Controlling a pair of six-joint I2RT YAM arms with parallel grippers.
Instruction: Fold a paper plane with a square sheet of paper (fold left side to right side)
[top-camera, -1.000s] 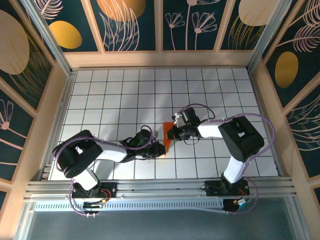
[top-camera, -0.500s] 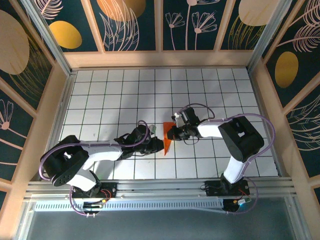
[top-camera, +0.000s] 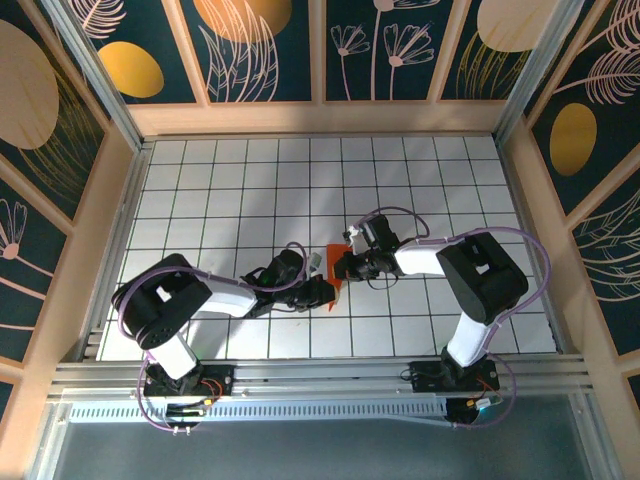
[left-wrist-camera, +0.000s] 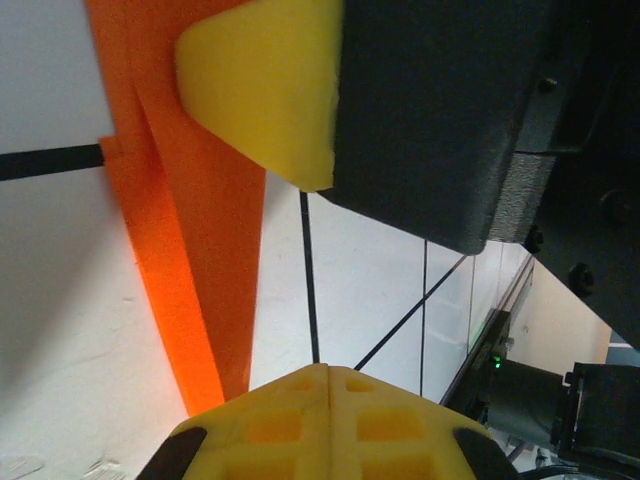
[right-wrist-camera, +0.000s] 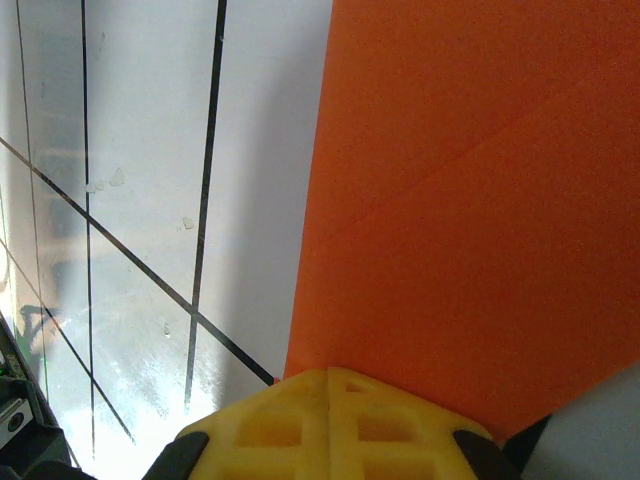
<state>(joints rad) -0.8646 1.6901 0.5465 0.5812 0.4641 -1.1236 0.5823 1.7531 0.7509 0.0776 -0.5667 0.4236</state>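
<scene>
The folded orange paper lies flat on the white tiled counter, near its middle, between the two arms. In the left wrist view it is a narrow, layered taper. In the right wrist view it is a broad face crossed by diagonal creases.

The right claw is fully closed and grips nothing. Its joined yellow tips rest at the edge of the paper, and seen from the left wrist one of its pads sits on top of the orange layers. It probably serves as a weight, pinning the wide end so the folds cannot spring up or slide.

The left claw is also shut tight, pads together, at the narrow end of the paper. Whether paper is caught between the pads cannot be told. A closed claw makes a blunt pressing tool, so this placement suits flattening or running along a crease while the other end is anchored.

Thin paper shifts easily, which explains the two contact points set apart along its length.
</scene>
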